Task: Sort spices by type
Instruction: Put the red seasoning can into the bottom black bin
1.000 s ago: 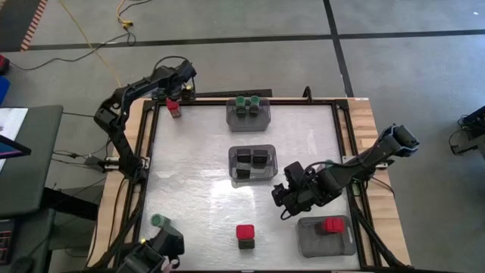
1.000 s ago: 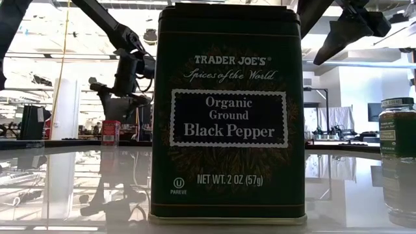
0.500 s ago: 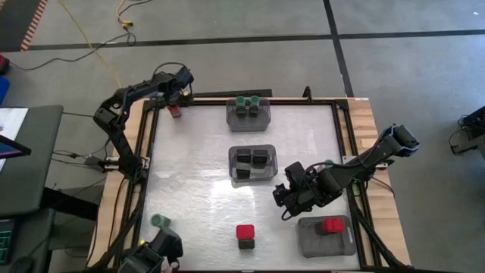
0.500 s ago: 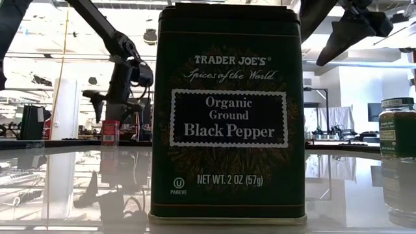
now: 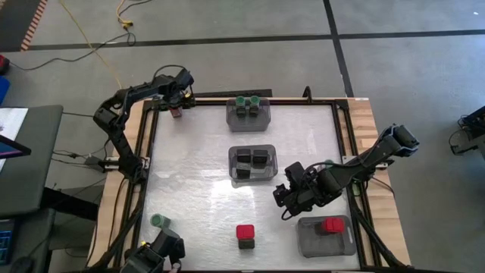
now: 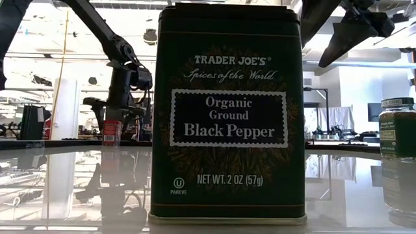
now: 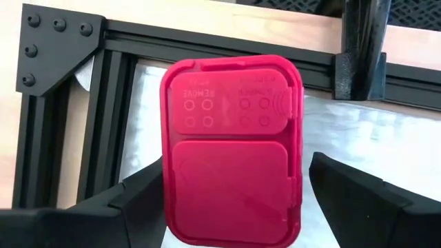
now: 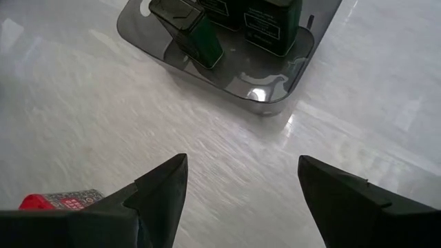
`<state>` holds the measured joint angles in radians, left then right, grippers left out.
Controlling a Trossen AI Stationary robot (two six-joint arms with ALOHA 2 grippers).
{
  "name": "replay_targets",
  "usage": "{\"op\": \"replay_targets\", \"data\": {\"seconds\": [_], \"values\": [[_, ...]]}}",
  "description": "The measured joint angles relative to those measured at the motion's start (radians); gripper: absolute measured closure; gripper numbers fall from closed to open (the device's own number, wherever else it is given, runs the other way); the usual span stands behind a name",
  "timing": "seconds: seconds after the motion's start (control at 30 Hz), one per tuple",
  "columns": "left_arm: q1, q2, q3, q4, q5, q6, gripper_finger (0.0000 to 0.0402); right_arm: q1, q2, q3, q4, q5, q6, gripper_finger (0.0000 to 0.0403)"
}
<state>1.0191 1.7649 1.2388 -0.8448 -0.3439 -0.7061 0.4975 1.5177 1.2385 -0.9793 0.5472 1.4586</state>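
Observation:
My left gripper point(image 5: 176, 102) point(image 7: 234, 172) hangs open over a red-capped jar point(image 5: 176, 112) point(image 7: 231, 148) that stands at the table's far left corner. One finger stands on each side of the square cap; I cannot tell whether either touches it. In the low view the gripper point(image 6: 118, 112) is just above that jar point(image 6: 112, 132). My right gripper point(image 5: 284, 203) point(image 8: 241, 169) is open above bare table, between the middle bin and the near right bin. Another red-capped jar point(image 5: 245, 234) stands near the table's near edge. A green-capped jar point(image 5: 158, 221) stands near left.
Far bin point(image 5: 249, 120) holds green-capped jars, middle bin point(image 5: 252, 176) point(image 8: 227, 76) black tins, near right bin point(image 5: 326, 241) one red-capped jar. A black pepper tin point(image 6: 227, 110) fills the low view, a green-lidded jar point(image 6: 398, 127) beside it. Black frame rails point(image 7: 207, 41) border the far left corner.
My left gripper has come down and toward the table's near edge, over the red-capped jar at the far left corner, and now straddles its cap. The jar has stayed in place.

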Motion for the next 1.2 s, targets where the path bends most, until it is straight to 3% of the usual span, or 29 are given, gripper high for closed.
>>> {"op": "replay_targets", "data": {"seconds": [0.73, 0.87, 1.2], "values": [[0.0, 0.0, 0.001, 0.001, -0.002, 0.117, 0.0087, 0.02, 0.0, 0.0, -0.003, 0.0, 0.011, 0.01], [0.002, 0.0, 0.001, -0.002, -0.001, 0.07, 0.0089, 0.02, 0.0, 0.0, -0.005, 0.001, 0.01, 0.01], [0.015, 0.0, 0.002, -0.003, -0.001, 0.051, 0.0142, 0.019, 0.0, 0.0, -0.004, 0.002, 0.01, 0.01]]}}
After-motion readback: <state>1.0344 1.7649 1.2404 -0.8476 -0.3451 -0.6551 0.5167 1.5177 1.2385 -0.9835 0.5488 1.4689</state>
